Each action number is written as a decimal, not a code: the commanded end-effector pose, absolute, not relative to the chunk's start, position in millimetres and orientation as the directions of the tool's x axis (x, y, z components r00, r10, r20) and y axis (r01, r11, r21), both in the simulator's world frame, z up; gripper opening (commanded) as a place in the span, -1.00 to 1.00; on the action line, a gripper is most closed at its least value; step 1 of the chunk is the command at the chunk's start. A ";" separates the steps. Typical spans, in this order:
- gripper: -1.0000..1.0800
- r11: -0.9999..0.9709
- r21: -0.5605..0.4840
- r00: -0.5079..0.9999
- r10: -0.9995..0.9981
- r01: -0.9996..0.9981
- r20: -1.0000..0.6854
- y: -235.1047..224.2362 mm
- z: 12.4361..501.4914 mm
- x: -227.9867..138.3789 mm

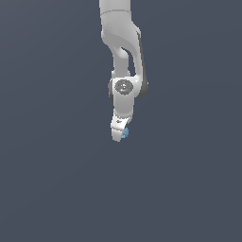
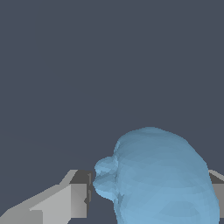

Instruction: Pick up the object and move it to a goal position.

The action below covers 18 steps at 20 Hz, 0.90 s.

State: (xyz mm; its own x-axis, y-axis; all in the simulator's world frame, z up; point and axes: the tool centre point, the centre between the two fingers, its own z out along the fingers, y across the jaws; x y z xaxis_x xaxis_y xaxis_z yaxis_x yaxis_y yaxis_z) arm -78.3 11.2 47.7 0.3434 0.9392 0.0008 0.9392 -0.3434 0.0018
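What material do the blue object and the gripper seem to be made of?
Being simulator renders, both are guesses. The blue object looks like matte plastic or rubber: uniform light blue, lumpy faceted surface, no glints. The gripper looks like smooth white painted plastic or metal, with soft shading; its fingers appear flat grey.

The arm (image 1: 124,52), in the upper middle of the exterior view, looks like smooth white plastic with a soft satin sheen; its round joint cap (image 1: 124,87) is a darker grey, dull like cast metal. The tool (image 1: 119,134) has the same pale smooth finish, and its fingers (image 2: 61,202) in the wrist view look matt grey. The object (image 2: 162,179) is light blue, matt, faintly faceted. The background (image 1: 47,179) is flat matt slate.
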 end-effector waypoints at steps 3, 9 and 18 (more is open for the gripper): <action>-1.00 -0.343 0.002 0.343 0.939 0.939 0.000 12.8 48.5 -77.8; -1.00 -0.343 0.002 0.343 0.939 0.939 0.000 34.9 60.7 -68.8; -1.00 -0.343 0.001 0.343 0.939 0.939 0.001 105.0 99.4 -39.1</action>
State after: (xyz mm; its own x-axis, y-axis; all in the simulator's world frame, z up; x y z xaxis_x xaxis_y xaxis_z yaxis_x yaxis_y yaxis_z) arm -44.6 91.3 91.7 0.3433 0.9392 0.0008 0.9392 -0.3433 0.0010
